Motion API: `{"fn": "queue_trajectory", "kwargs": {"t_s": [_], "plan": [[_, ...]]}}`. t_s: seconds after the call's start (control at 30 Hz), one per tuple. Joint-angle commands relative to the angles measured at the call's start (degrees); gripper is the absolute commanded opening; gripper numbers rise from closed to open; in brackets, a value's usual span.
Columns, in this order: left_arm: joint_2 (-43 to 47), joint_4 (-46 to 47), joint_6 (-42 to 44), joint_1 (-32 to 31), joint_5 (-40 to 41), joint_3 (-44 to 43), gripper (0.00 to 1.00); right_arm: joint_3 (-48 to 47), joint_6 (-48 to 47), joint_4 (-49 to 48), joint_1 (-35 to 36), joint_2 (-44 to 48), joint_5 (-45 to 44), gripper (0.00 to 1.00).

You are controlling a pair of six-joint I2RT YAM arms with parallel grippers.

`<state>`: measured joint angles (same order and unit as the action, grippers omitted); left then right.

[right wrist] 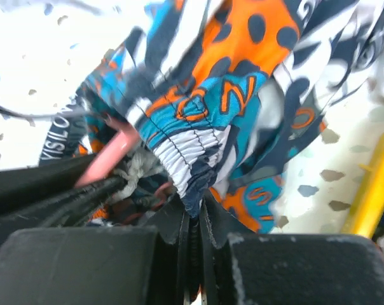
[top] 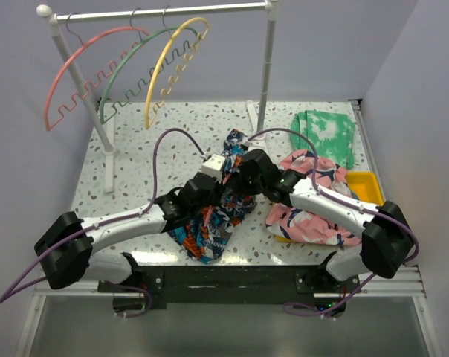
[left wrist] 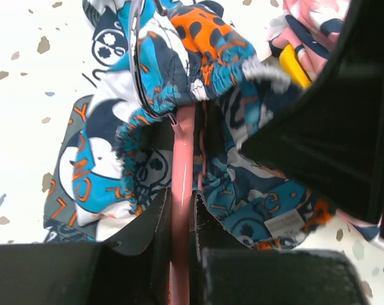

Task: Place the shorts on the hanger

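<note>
Over speckled table (top: 135, 152), inward-angled left gripper (left wrist: 181, 204) clamps hanger (left wrist: 182, 162), right gripper (right wrist: 192, 219) shorts (right wrist: 208, 105).

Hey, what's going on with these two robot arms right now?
Both arms are working mid-table to get the shorts onto a pink hanger. The left gripper is clamped on the hanger's bar, while the right gripper pinches the elastic waistband. The cloth is bunched around the hanger, not hung yet.
</note>
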<state>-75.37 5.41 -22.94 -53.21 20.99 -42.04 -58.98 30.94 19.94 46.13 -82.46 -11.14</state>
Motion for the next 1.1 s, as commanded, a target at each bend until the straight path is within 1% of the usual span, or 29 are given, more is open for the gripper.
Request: {"fn": "queue_trajectory", "kwargs": {"t_s": [0.0, 0.03, 0.07, 0.1, 0.13, 0.17, 0.23, 0.27, 0.33, 0.37, 0.47, 0.53, 0.57, 0.63, 0.67, 0.7, 0.73, 0.8, 0.83, 0.87, 0.9, 0.93, 0.97, 1.0, 1.03, 1.07], "plan": [[9.0, -7.3, 4.2, -0.1, -1.5, -6.1, 0.0, -12.5, -3.9, 6.9, 0.3, 3.4, -5.4, 0.0], [10.5, -11.9, 5.3, 0.0, -1.5, -9.2, 0.0, -15.5, -4.7, 11.0, 0.2, 3.3, -6.6, 0.0], [11.9, -14.0, 7.4, 0.0, -1.6, -10.8, 0.0, -22.3, -6.5, 13.0, 0.2, 3.0, -7.6, 0.0], [14.2, -15.9, 8.5, -0.1, -1.8, -12.5, 0.0, -26.1, -7.2, 15.0, 0.1, 2.3, -9.0, 0.0], [15.0, -20.5, 9.5, 0.0, -1.9, -16.3, 0.0, -29.8, -7.9, 18.5, 0.1, 1.2, -9.5, 0.0], [15.8, -22.4, 11.0, 0.0, -2.0, -18.1, 0.0, -36.6, -8.3, 19.9, 0.1, 0.5, -9.8, 0.0], [17.9, -27.4, 12.1, 0.0, -2.1, -22.6, 0.0, -42.9, -10.0, 23.1, -0.2, -0.9, -10.0, 0.0], [18.6, -28.6, 12.7, 0.0, -2.8, -24.0, 0.0, -48.4, -10.8, 24.2, -0.3, -2.8, -10.0, 0.0], [20.8, -31.4, 13.1, 0.0, -3.7, -27.5, 0.0, -53.8, -11.4, 27.7, -1.0, -5.5, -10.0, 0.0], [21.3, -32.5, 13.2, -0.1, -4.3, -28.5, 0.0, -58.0, -11.9, 28.6, -1.1, -8.0, -9.6, 0.0], [22.8, -35.7, 13.1, 0.0, -4.8, -32.0, 0.0, -62.4, -12.3, 30.1, -2.8, -11.1, -8.7, 0.0], [23.6, -37.1, 13.1, 0.0, -4.8, -33.4, 0.0, -63.4, -11.8, 30.2, -5.2, -13.4, -7.7, 0.01], [24.0, -37.5, 13.0, -0.1, -4.3, -33.6, 0.0, -64.1, -11.0, 30.2, -6.9, -14.2, -4.9, 0.02], [24.0, -37.9, 12.7, 0.0, -3.4, -34.0, 0.0, -64.9, -10.6, 30.0, -7.2, -15.2, -2.6, 0.02], [24.1, -38.0, 12.4, 0.0, -2.0, -33.9, 0.0, -63.4, -10.1, 29.2, -6.9, -14.8, 1.1, 0.06], [24.1, -37.2, 12.2, 0.0, -1.7, -33.1, 0.0, -61.7, -9.8, 27.8, -6.3, -12.5, 2.7, 0.11], [24.1, -36.6, 12.0, 0.0, -1.7, -32.7, 0.0, -59.8, -9.8, 24.7, -5.4, -11.3, 2.9, 0.18], [23.9, -35.5, 11.3, 0.0, 0.9, -32.1, 0.0, -56.3, -11.1, 23.4, -1.9, -9.3, 0.7, 0.31], [23.8, -35.0, 10.9, 0.0, 1.5, -32.1, 0.0, -55.9, -11.6, 23.7, -0.8, -7.9, 0.0, 0.44], [23.9, -34.7, 10.5, 0.0, 3.1, -32.1, 0.0, -54.6, -11.7, 23.8, 1.0, -6.9, -0.5, 0.51], [23.9, -33.7, 10.2, 0.0, 3.5, -32.3, 0.0, -53.4, -11.7, 23.7, 1.6, -5.7, -1.2, 0.55], [23.9, -33.4, 10.1, -0.1, 3.9, -32.5, 0.0, -51.6, -11.6, 22.4, 2.1, -2.3, -1.8, 0.58], [23.7, -33.1, 10.0, 0.0, 4.2, -32.8, 0.0, -47.1, -10.7, 21.5, 2.2, -0.3, -2.5, 0.59], [23.5, -32.7, 9.8, -0.1, 4.5, -33.5, 0.0, -44.6, -10.3, 20.2, 2.3, 1.8, -4.0, 0.61], [23.5, -32.6, 9.8, -0.1, 4.4, -33.5, 0.0, -42.4, -10.1, 18.7, 2.3, 5.7, -4.8, 0.64], [23.3, -32.3, 9.9, 0.0, 4.3, -33.7, 0.0, -38.8, -9.6, 18.2, 2.2, 7.2, -4.9, 0.64]]}}
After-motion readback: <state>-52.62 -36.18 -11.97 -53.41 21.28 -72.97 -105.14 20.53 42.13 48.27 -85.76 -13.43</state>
